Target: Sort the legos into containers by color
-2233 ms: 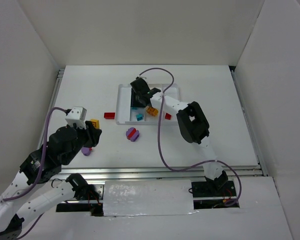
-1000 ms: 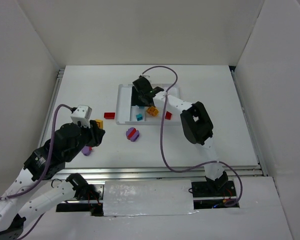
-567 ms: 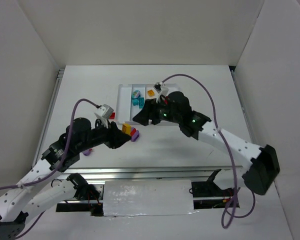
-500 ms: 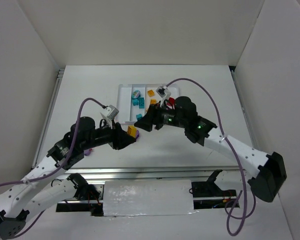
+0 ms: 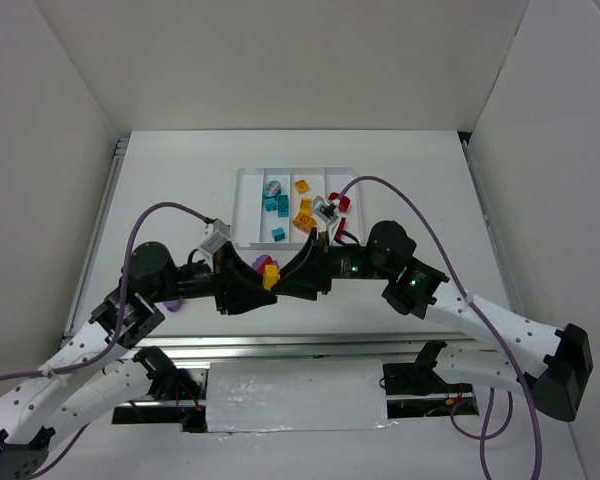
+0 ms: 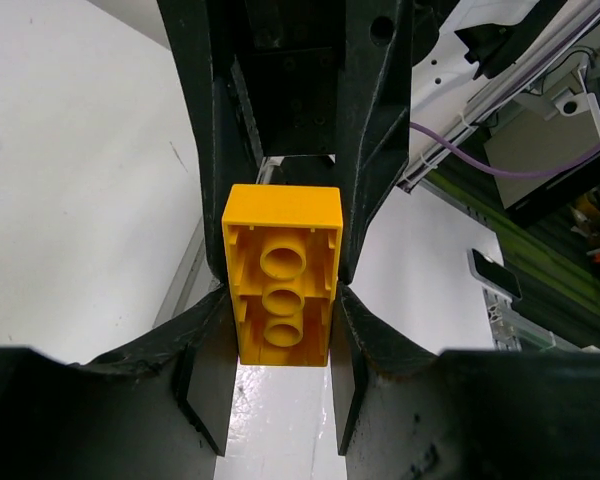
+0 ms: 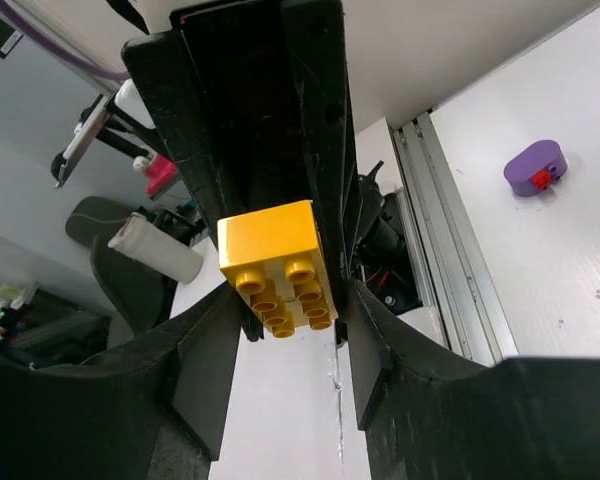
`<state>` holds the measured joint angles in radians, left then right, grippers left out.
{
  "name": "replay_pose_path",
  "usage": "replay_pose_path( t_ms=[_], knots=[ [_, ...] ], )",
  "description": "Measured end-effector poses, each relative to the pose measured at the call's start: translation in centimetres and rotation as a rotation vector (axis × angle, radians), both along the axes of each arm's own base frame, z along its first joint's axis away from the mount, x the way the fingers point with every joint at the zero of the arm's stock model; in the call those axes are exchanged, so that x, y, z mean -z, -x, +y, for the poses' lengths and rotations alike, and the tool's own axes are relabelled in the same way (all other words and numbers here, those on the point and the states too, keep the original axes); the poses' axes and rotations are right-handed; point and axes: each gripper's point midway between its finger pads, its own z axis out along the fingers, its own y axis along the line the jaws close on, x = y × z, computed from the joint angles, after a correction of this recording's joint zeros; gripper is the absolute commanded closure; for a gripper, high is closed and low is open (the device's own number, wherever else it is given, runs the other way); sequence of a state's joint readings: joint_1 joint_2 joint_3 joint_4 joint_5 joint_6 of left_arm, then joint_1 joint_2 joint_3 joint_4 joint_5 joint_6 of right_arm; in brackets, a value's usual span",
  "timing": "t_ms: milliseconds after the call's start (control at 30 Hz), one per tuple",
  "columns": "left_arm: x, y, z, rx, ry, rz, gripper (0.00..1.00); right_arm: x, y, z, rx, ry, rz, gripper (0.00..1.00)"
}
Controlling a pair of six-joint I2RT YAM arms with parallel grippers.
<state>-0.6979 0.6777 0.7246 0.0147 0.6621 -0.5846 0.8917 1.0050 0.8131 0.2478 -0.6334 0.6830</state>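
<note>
My left gripper (image 5: 260,283) and right gripper (image 5: 283,275) meet tip to tip in front of the white tray (image 5: 242,212). The left gripper (image 6: 282,315) is shut on a yellow brick (image 6: 282,270), its hollow underside facing the left wrist camera. The brick (image 5: 271,273) shows studs-first in the right wrist view (image 7: 272,255). The right gripper (image 7: 292,305) is open, its jaws close on either side of the brick's free end. The tray holds teal bricks (image 5: 275,203), orange bricks (image 5: 303,211), a red brick (image 5: 338,200) and a round multicoloured piece (image 5: 272,187).
A purple piece with a red spot (image 7: 535,168) lies on the table near the left arm (image 5: 172,303). Another purple piece (image 5: 261,261) peeks out behind the grippers. Metal rails (image 5: 310,343) run along the near table edge. White walls enclose the table.
The left arm has carried the yellow brick right, to mid-table. The right arm left the tray and swung up to meet it, its jaws now around the brick.
</note>
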Motion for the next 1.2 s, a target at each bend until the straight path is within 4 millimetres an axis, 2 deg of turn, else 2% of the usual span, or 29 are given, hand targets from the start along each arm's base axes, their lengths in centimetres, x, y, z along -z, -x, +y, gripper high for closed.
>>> replay_pose_path(
  t_ms=[133, 267, 300, 433, 467, 600, 633, 667, 700, 767, 867, 967, 1100, 1200],
  knots=[
    [0.4, 0.2, 0.0, 0.008, -0.001, 0.028, 1.0, -0.3, 0.1, 0.4, -0.012, -0.017, -0.018, 0.54],
    [0.4, 0.2, 0.0, 0.009, -0.001, 0.026, 1.0, -0.5, 0.0, 0.5, -0.013, -0.027, -0.026, 0.51],
    [0.3, 0.2, 0.0, 0.011, 0.0, 0.024, 1.0, -0.6, 0.0, 0.5, -0.012, -0.034, -0.031, 0.53],
    [0.4, 0.1, -0.1, 0.016, -0.001, 0.032, 0.96, -0.7, -0.1, 0.6, -0.005, -0.039, -0.059, 0.76],
    [0.5, 0.1, -0.2, 0.017, -0.003, 0.034, 0.95, -0.7, -0.2, 0.6, -0.004, -0.039, -0.063, 1.0],
    [0.7, -0.1, -0.2, 0.015, -0.008, 0.036, 0.73, -0.5, -0.4, 0.6, 0.006, -0.042, -0.07, 1.0],
    [0.7, -0.2, -0.3, 0.013, -0.01, 0.038, 0.45, -0.4, -0.5, 0.6, 0.012, -0.043, -0.071, 1.0],
    [0.8, -0.3, -0.3, 0.007, -0.012, 0.039, 0.12, -0.3, -0.6, 0.6, 0.022, -0.044, -0.072, 1.0],
    [0.9, -0.5, -0.4, 0.004, -0.015, 0.034, 0.01, -0.3, -1.0, 0.7, 0.043, -0.045, -0.073, 1.0],
    [1.3, -0.9, -0.5, -0.021, -0.031, 0.056, 0.01, 0.0, -2.0, 1.0, 0.093, -0.037, -0.068, 1.0],
    [2.1, -3.1, 0.0, -0.157, -0.092, 0.114, 0.0, 1.6, -5.2, 1.1, 0.255, 0.023, -0.022, 1.0],
    [2.2, -6.4, 1.9, -0.391, -0.172, 0.156, 0.01, 3.7, -9.9, 0.7, 0.465, 0.111, 0.066, 1.0],
    [1.3, -8.9, 5.7, -0.654, -0.239, 0.161, 0.01, 8.0, -18.6, -2.2, 0.815, 0.266, 0.156, 1.0],
    [2.0, -9.5, 8.6, -0.8, -0.301, 0.167, 0.0, 12.2, -25.2, -3.8, 1.029, 0.448, 0.196, 1.0]
  ],
)
